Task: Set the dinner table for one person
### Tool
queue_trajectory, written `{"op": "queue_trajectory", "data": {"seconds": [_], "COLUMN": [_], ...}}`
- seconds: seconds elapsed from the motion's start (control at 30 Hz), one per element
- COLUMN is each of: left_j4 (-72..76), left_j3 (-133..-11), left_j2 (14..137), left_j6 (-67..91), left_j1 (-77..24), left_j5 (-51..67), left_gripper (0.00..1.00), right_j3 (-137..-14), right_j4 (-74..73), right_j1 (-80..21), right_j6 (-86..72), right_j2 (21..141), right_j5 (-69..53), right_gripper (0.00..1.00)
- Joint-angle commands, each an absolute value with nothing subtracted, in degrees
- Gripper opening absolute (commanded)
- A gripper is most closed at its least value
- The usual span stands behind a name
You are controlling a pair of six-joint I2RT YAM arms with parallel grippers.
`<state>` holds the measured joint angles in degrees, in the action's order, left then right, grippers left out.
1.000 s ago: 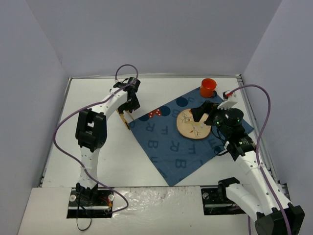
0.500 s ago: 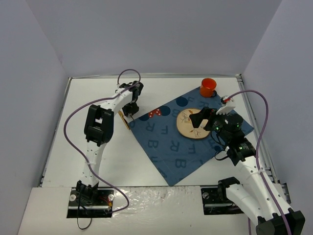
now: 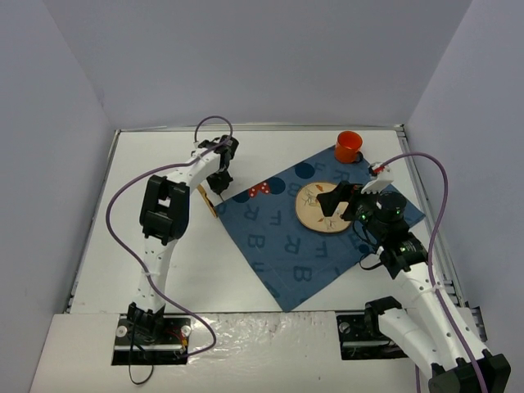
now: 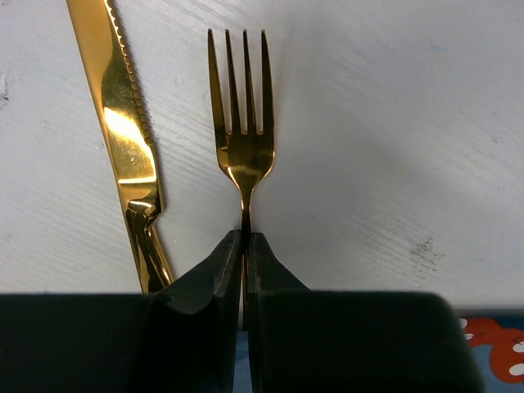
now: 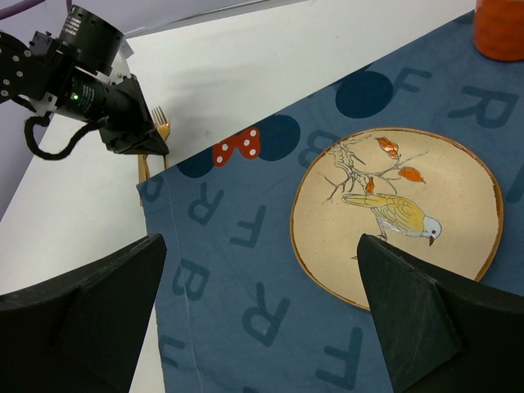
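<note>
Large letters B, F and R are printed on the blue cloth (image 3: 270,246), which is laid aslant on the dinner table (image 3: 246,151), the white top spanning the overhead view. In the left wrist view the gold fork (image 4: 243,123) is seen flat on the bare table, its stem pinched between the closed jaws of the left gripper (image 4: 246,237). A serrated gold knife (image 4: 123,123) is laid just beside it. From overhead the fork is hidden by that gripper. A painted bird on the plate (image 5: 393,221) is made out in the right wrist view. The right gripper (image 5: 260,246) is held above the cloth, jaws spread wide. An orange cup (image 3: 349,146) is set at the cloth's far corner.
</note>
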<state>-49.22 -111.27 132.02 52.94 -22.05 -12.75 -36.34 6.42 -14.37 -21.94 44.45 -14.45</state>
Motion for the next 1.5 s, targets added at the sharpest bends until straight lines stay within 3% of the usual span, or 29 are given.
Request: {"op": "queue_trajectory", "data": {"seconds": [0.0,0.4,0.63,0.8,1.13,1.47], "left_j4": [-52.2,-60.3,-55.0,-50.1,-48.6,-47.6], "left_j3": [-111.0,-116.8,-105.0,-95.5,-92.1,-94.0], "left_j2": [128.0,111.8,100.9,97.7,104.0,112.5], "left_j6": [53.6,54.1,57.3,62.9,75.9,83.1], "left_j1": [-19.9,-17.2,-19.8,-27.0,-42.7,-50.1], "left_j5": [-12.9,-15.5,-14.5,-13.7,-16.7,-15.5], "left_gripper": [0.00,0.00,0.00,0.00,0.00,0.00], "right_j3": [-36.5,-37.4,-37.7,-38.0,-36.7,-35.0], "right_j4": [10.2,10.3,10.5,10.4,8.7,7.7], "right_j1": [-14.9,-14.9,-15.1,-15.3,-15.4,-15.5], "right_j6": [-20.9,-20.7,-22.0,-22.7,-23.4,-23.0], "right_j2": [43.9,44.1,43.7,43.7,42.8,39.7], "right_j5": [-15.8,-16.3,-16.6,-16.4,-14.9,-15.4], "right_gripper": [1.00,1.00,1.00,1.00,1.00,1.00]}}
